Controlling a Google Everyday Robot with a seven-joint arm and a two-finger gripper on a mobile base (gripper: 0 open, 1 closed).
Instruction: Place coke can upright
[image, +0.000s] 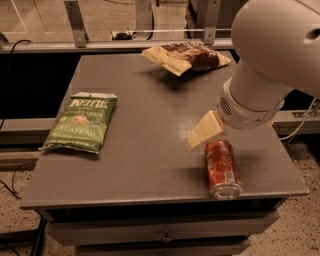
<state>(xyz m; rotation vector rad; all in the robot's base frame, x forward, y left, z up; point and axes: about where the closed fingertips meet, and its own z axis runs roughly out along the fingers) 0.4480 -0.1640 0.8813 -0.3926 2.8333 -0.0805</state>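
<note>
The coke can (222, 168) lies on its side near the front right corner of the grey table (145, 125). It is red, its silver top faces the front edge and a white barcode patch shows on its side. My gripper (204, 131), cream-coloured, hangs just above and behind the can's far end, below the large white arm housing (270, 65). The housing hides most of the gripper. The can rests on the table.
A green jalapeño chip bag (80, 122) lies flat at the left of the table. A brown and tan chip bag (187, 56) lies at the back edge. The can is close to the table's front and right edges. Cables run on the floor at left.
</note>
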